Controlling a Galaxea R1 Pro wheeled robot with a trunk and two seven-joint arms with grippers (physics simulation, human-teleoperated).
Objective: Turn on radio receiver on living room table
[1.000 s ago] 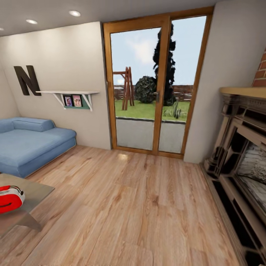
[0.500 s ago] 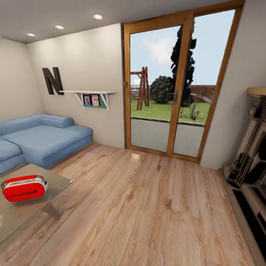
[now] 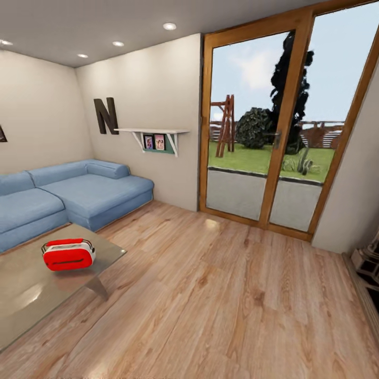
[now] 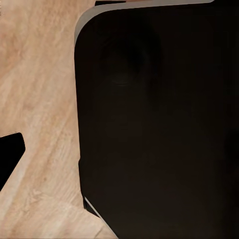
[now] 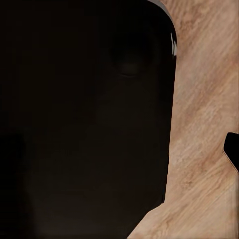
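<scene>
Head view: the radio receiver [image 3: 68, 254] lies on the table [image 3: 31, 289], near the tabletop's far right corner. Its red case stands upright with the white trim along the top edge. The table occupies the lower left of this view. Its grey surface is glossy and carries a pale reflection.

The living room extends beyond the table. A blue L-shaped sofa [image 3: 68, 192] runs along the left wall and turns into the corner behind the table. Above the sofa, a dark letter N [image 3: 106, 115] hangs on the beige wall. Beside the letter, a white shelf [image 3: 152, 131] carries two small framed pictures [image 3: 154, 142]. A wood-framed glass door [image 3: 284, 131] fills the far wall to the right and shows a lawn and trees outside. The light wood plank floor [image 3: 221, 295] covers the remaining area.

Left wrist view: a large dark rounded panel [image 4: 159, 119] sits close to the camera, with plank floor beside it. A dark tip [image 4: 9, 157] enters at one edge. The opening of the left gripper cannot be determined.

Right wrist view: a similar dark panel [image 5: 84, 119] and plank floor appear, with a small dark tip [image 5: 232, 149] at the edge. The opening of the right gripper cannot be determined.

The wrist views show floor and robot bodywork at close range; the head view supplies the radio receiver, the table and the room, which sit well apart from both hands.
</scene>
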